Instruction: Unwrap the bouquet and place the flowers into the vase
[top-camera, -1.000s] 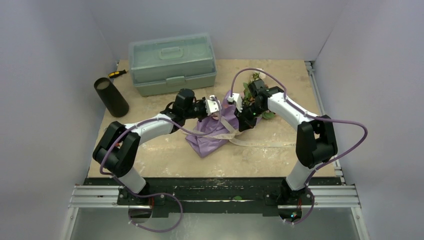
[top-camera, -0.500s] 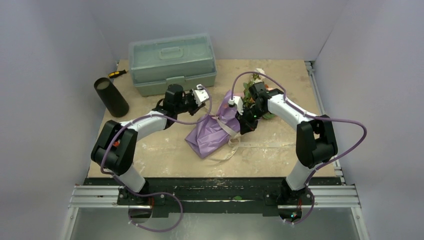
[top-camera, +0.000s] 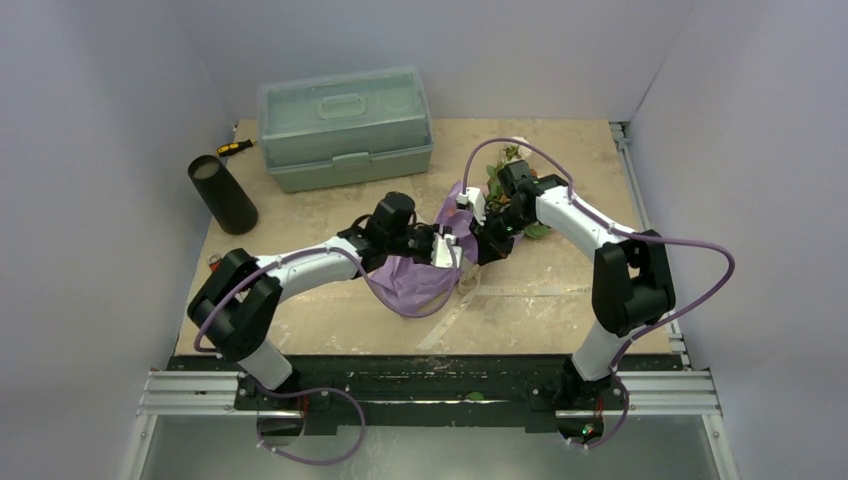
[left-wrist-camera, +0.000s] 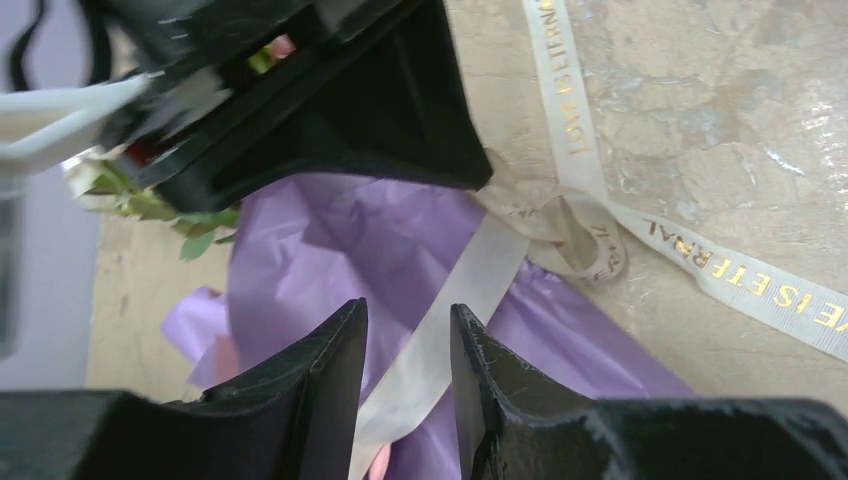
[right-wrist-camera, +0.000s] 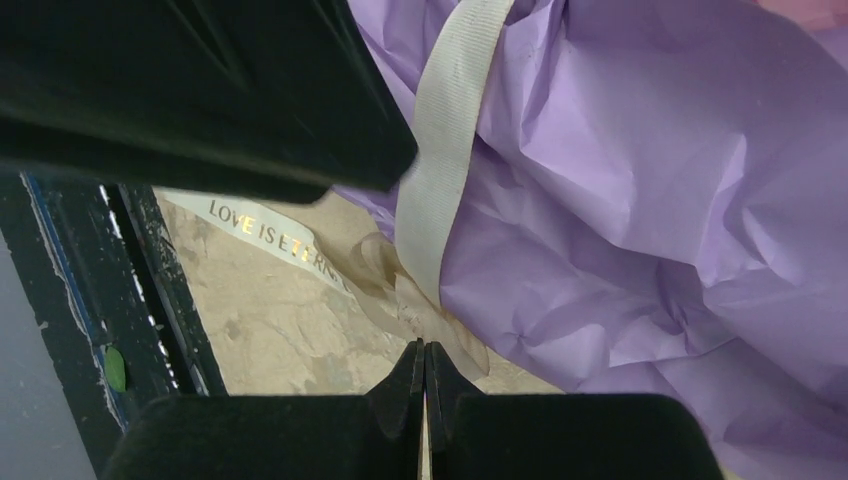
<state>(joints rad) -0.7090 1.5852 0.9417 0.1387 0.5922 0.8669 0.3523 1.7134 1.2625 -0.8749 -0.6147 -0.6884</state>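
Noting the left gripper (left-wrist-camera: 407, 312) first: jaws a narrow way apart, hovering over the purple paper of the bouquet (left-wrist-camera: 330, 240), with the beige ribbon (left-wrist-camera: 465, 285) running under the gap between its fingers. We see nothing clamped. The right gripper (right-wrist-camera: 423, 350) sits directly opposite, jaws pressed together, tips at the ribbon's knot. Whether it pinches a strand, we cannot tell. Flowers (top-camera: 495, 182) poke out of the paper just behind the right gripper. The vase (top-camera: 222, 193) stands far to the left of the left gripper, near the toolbox (top-camera: 345, 122).
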